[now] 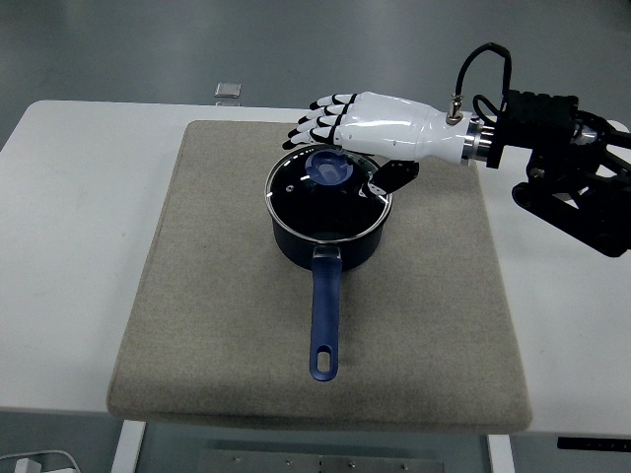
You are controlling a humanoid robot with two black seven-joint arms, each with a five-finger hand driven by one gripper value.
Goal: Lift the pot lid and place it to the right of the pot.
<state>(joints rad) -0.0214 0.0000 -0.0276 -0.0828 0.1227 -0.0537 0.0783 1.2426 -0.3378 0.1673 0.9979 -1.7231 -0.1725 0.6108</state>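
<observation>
Lid [328, 187]: glass w/ metal rim, seated flat on pot [328, 236], not lifted. Blue knob [329, 168] sits at lid centre. Pot is dark blue, placed approx. mid-mat, slightly toward far edge. Pot handle [324, 320] is blue, points straight toward near table edge, w/ hang slot at its tip.

Right hand [360, 123]: white shell, black finger segments, enters from right on black arm [572, 163]. Palm faces down, positioned over far-right part of lid. Fingers [315, 120] extended & loosely spread, reaching past far rim of pot; nothing grasped. Thumb [389, 177] hangs down beside lid's right rim; contact w/ rim cannot be determined.

Mat [197, 296]: beige-grey, rectangular, covers most of centre of white table [69, 217]. Area of mat to right of pot is bare.

Small grey square item [228, 91] lies at table's far edge, well apart from mat
</observation>
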